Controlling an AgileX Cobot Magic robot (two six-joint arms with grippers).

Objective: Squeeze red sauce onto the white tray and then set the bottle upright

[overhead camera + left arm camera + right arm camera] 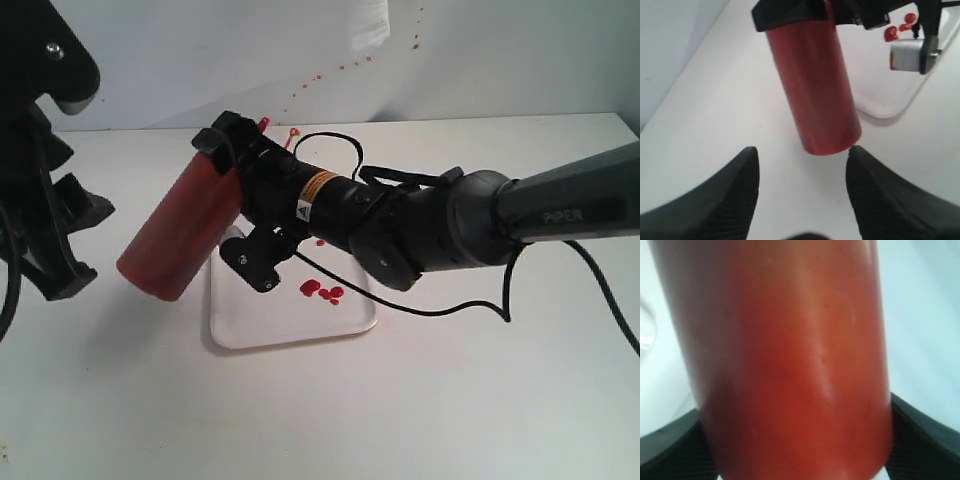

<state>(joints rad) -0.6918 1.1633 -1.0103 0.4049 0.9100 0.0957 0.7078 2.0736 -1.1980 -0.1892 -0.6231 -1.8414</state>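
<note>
My right gripper (238, 195) reaches across, clamped around the bottle (180, 235), wrist seemingly rolled; my left gripper (803, 152) hangs half open.

Only one readable word: "PIPER", pale lettering (566, 215) on the grey forearm link of the right arm (470, 225). Further along the same arm, on the black wrist housing (345, 210) near the bottle (185, 235):
- orange-yellow sticker (320, 184), print too small to read
- white triangle warning sign (303, 209), symbol not resolvable

Wrist views: nothing legible.
</note>
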